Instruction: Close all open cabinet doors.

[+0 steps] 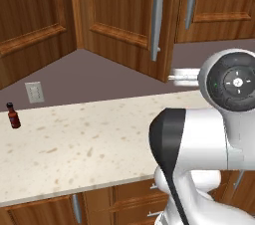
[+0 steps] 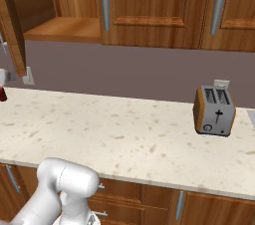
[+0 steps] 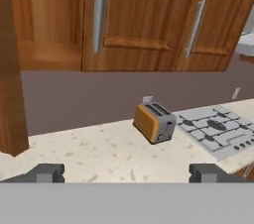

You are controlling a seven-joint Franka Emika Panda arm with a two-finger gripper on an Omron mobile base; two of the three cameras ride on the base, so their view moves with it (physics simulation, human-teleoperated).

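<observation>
Left base view: the open door (image 1: 124,20) is swinging out over the desk (image 1: 89,144), its handle (image 1: 158,15) near the free edge; pushing there, square to the panel, is looking the surest way to shut it.

Right base view: the door (image 2: 12,25) is standing edge-on at far left, the bare shelf (image 2: 64,30) beside it.

Hand view: the tool (image 3: 128,172) is gaping wide, holding nothing; the door (image 3: 11,69) is lying left of and above its left fingertip (image 3: 47,172), apart from it.
</observation>
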